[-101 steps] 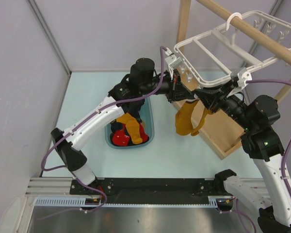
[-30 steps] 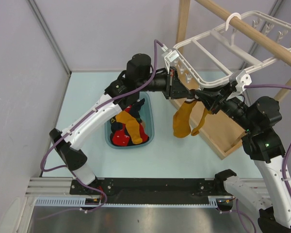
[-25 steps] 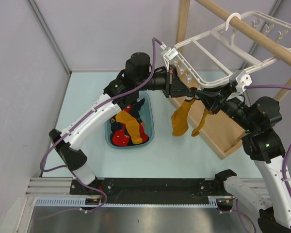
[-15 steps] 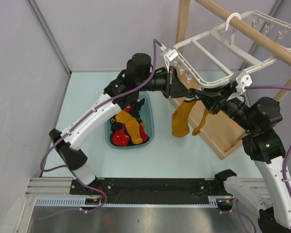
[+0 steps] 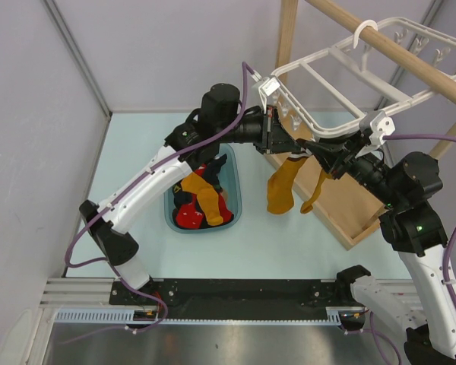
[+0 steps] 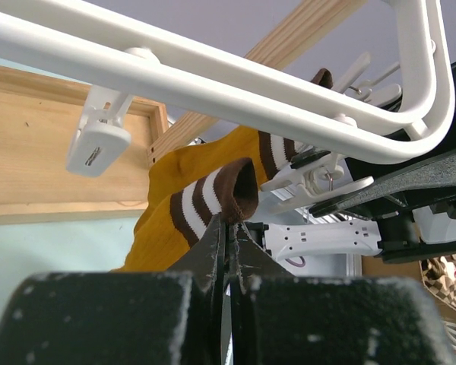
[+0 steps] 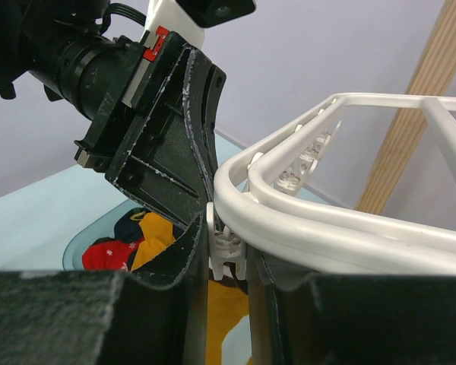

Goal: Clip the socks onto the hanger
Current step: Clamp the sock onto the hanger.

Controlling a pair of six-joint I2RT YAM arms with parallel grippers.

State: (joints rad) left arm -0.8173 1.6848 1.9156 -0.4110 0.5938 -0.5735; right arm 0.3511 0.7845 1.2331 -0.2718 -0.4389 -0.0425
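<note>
Top external view, desk to operator: how many socks do you count, and where?

Operator to desk: I count two long mustard socks hanging at centre frame, one (image 5: 280, 190) left of the other (image 5: 313, 194), both under the near corner of the one white hanger (image 6: 213, 76). At least one more mustard sock (image 5: 201, 196) lies in the tub (image 5: 237, 205) at lower left of centre, among red socks (image 5: 188, 217).

Desk: And your two grippers?

Operator: On the left wrist view my left gripper (image 6: 229, 226) is pinched fully closed on a striped dark cuff just below the hanger's rail. A free clip (image 6: 99, 141) dangles at upper left. On the right wrist view my right gripper (image 7: 228, 245) is closed around one clip (image 7: 226, 236) under the rail.

Desk: Any change?

Operator: Against 3.4 seconds ago, my left wrist sits higher and slightly farther from the hanger's corner, and the left sock hangs narrower.
</note>
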